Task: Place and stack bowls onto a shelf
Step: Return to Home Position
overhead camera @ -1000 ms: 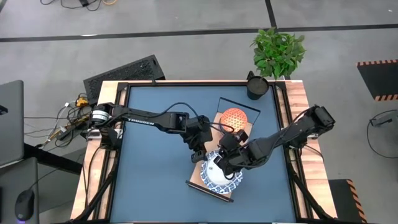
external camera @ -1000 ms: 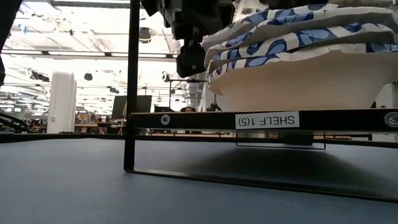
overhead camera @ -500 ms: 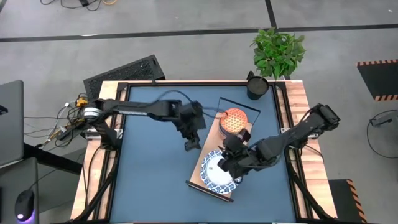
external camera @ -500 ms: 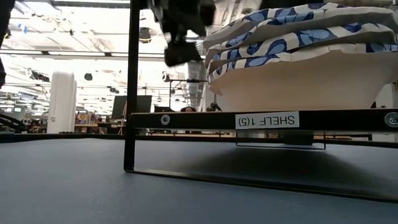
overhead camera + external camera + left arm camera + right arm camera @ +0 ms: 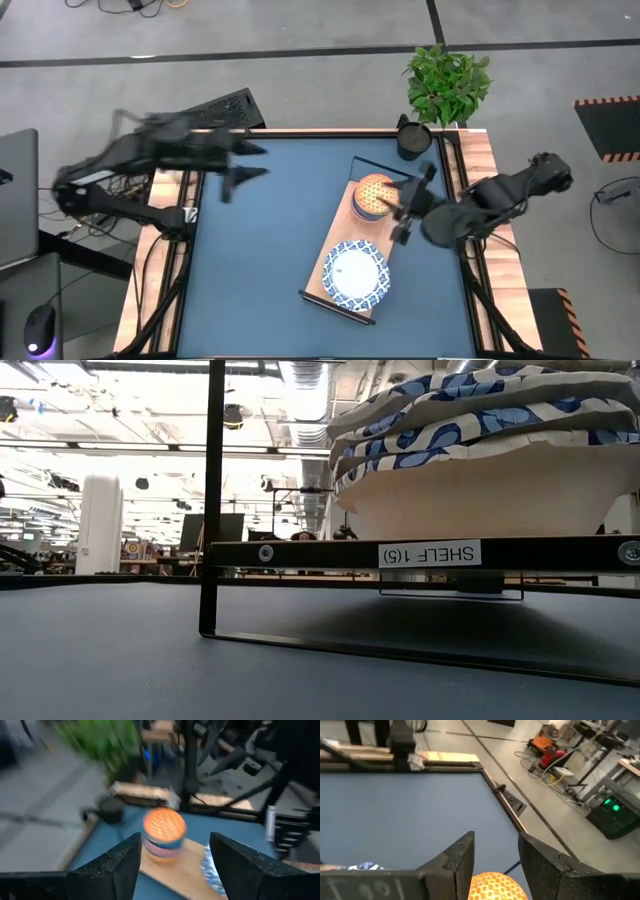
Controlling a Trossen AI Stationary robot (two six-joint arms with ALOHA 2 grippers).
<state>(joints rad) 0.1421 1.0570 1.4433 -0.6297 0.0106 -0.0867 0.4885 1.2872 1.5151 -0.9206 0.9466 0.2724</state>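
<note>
The shelf [image 5: 338, 262], a light-wood board on a black wire frame [image 5: 212, 510], stands aslant on the blue table, right of its middle. A stack of white bowls with blue rims [image 5: 357, 272] sits on its near end and looms large in the low view [image 5: 480, 450]. A small stack topped by an orange bowl [image 5: 374, 193] rests on its far end. My left gripper [image 5: 243, 165] hangs open high over the table's far left, blurred. Beside the shelf, at the right edge, my right gripper [image 5: 412, 205] is open above the table. Neither holds anything.
A dark cup-like pot [image 5: 412, 138] stands at the table's far right corner, with a potted plant [image 5: 447, 82] behind it. A black box with a mesh panel lies beyond the far left corner. The blue mat [image 5: 270, 260] left of the shelf is bare.
Both grippers have drawn away from the white bowl stack and risen. The left one swung fast toward the table's far left edge, tipping up toward level; the right one backed toward the right edge. The bowls have stayed stacked on the shelf.
</note>
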